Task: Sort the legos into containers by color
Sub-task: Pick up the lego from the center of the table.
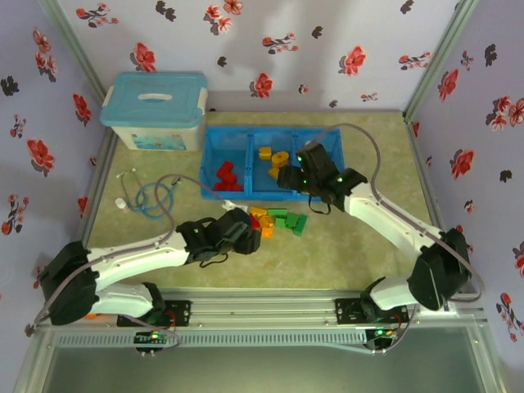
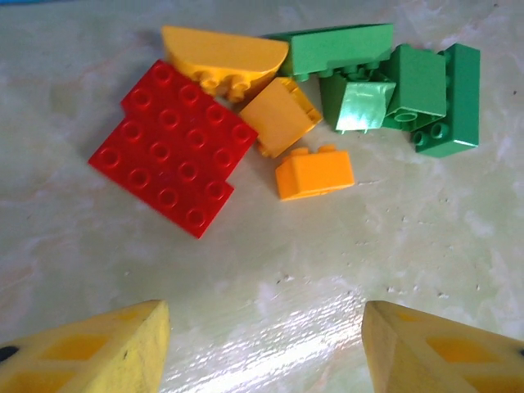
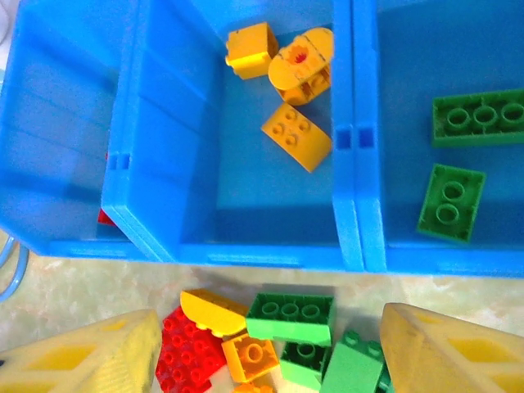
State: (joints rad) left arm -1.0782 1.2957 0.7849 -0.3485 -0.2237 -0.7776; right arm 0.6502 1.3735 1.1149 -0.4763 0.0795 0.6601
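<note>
Here, glossy studded legos: red, orange, green.

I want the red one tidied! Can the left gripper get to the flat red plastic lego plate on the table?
Probably yes. The left gripper hangs open just short of the flat red plastic lego plate, with only table between them.

red lego mostly hidden behind container wall, green lego edge-cropped

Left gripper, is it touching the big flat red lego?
Apart. The left wrist view shows a strip of bare table between the open left gripper and the red lego.
</note>
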